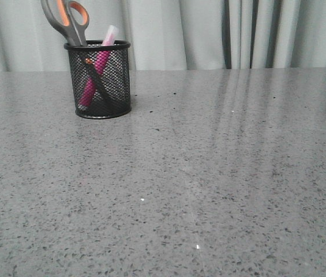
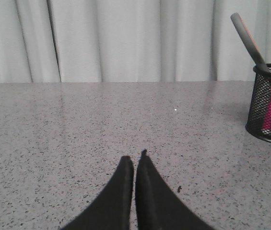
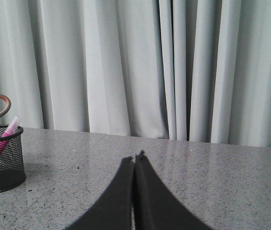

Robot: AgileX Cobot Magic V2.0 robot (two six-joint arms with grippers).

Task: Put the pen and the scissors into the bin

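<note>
The bin point(image 1: 98, 79) stands upright on the grey speckled desk point(image 1: 209, 173), toward the far left of the front view, close to the pale curtain point(image 1: 209, 34) that hangs behind the desk. Both task things are inside it. The scissors point(image 1: 70, 22) sit blades down, their grey handles with orange-lined loops sticking up above the rim and tilting to the left. The pen point(image 1: 96, 69) leans the other way, crossing the scissors' blades inside the mesh, its whitish cap poking just over the rim on the right side.

The left claw point(image 2: 135, 160) has its two dark fingers pressed together at the tips with nothing between them; it hangs low over bare desk, well apart from the bin, which shows at the edge of the left wrist view. The right claw point(image 3: 134, 159) is likewise closed to a thin seam and holds nothing, over bare desk, with the bin well apart from it at the edge of the right wrist view
</note>
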